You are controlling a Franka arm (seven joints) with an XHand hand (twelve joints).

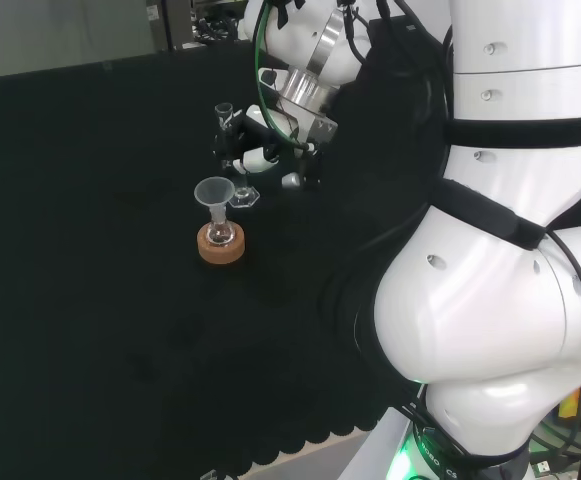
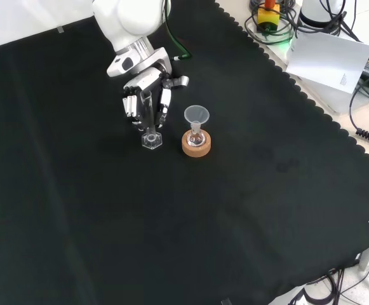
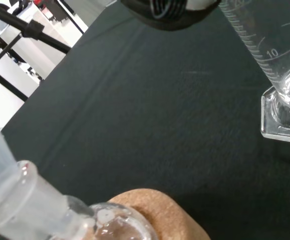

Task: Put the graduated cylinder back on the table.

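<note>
Head view: the graduated cylinder [image 1: 232, 150] is a thin clear tube with a flat hexagonal foot, upright, and the foot looks to be still above the black cloth [image 1: 90, 300], toward the far side of the bench and well away from the scalloped near edge. The black and white hand [image 1: 260, 150] comes in from the right, fingers curled round the tube's middle. Just in front of it sits a small round flask [image 1: 220, 236] of clear glass in a chunky cork ring [image 1: 221, 248], with a pale translucent funnel [image 1: 215, 192] stuck in its neck. The funnel's rim is right beside the cylinder's foot, so that's the tight spot. The arm's big white links [image 1: 500, 280] cover the right side.

Front view: the hand [image 2: 147, 95] drops in from the top, fingers closed narrowly around the cylinder [image 2: 151, 130], whose six-sided foot hangs above the cloth [image 2: 235, 241], in the upper middle part. The flask [image 2: 196, 135] with funnel [image 2: 196, 115] on its cork ring [image 2: 196, 145] stands just to the right, close but apart. Cables and a sheet of paper [image 2: 327, 60] lie off the cloth's top right edge.

Wrist view: up close you can see the cylinder [image 3: 279, 65] has printed scale lines and a thick glass foot above the matte, woven-looking cloth [image 3: 149, 125]. The cork ring [image 3: 159, 215] looks grainy, with the flask [image 3: 115, 225] shiny and the funnel stem [image 3: 15, 195] frosted.
</note>
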